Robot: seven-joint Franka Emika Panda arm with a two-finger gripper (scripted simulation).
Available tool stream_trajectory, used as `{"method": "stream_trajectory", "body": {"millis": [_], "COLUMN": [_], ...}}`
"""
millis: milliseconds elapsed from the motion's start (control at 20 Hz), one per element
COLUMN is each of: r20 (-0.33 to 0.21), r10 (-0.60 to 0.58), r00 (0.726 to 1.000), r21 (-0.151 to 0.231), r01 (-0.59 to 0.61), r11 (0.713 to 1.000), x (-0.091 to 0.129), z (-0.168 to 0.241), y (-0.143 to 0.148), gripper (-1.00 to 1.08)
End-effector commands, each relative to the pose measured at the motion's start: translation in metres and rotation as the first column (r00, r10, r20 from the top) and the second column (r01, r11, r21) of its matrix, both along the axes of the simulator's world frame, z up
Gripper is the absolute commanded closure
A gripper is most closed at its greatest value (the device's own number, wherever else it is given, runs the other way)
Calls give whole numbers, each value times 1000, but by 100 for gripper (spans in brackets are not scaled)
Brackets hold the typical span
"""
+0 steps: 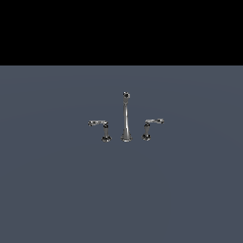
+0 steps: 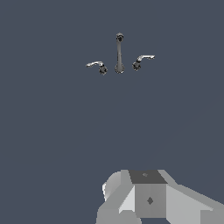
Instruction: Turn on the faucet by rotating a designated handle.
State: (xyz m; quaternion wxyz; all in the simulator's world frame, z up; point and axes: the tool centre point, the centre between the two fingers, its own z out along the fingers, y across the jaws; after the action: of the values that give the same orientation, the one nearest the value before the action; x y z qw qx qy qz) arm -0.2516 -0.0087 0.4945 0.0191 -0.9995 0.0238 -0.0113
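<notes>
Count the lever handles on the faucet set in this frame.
2. One handle stands on the exterior view's left of the spout, its arm pointing left; the twin lever stands on the right, pointing right. None looks hidden.

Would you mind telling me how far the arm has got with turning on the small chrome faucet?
Nothing looks done yet. The small chrome faucet stands alone on the grey floor, and its left-pointing chrome lever handle is untouched. The exterior view shows no arm. In the wrist view the faucet sits far from the camera. Approaching, gripping and rotating the handle all remain.

seemingly simulated void: bare grey floor (image 1: 57,190)
</notes>
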Motion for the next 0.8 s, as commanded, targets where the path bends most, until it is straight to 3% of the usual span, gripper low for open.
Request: {"method": "stream_trajectory", "body": {"millis": [0,750], "r20": [0,-4], "r10": [0,-117], "r00": [1000,993], "r21": [0,-1], "r01": [0,117], "r11": [1000,993], "x": [0,14], "z": [0,-32], "y": [0,25], "gripper": [108,108]}}
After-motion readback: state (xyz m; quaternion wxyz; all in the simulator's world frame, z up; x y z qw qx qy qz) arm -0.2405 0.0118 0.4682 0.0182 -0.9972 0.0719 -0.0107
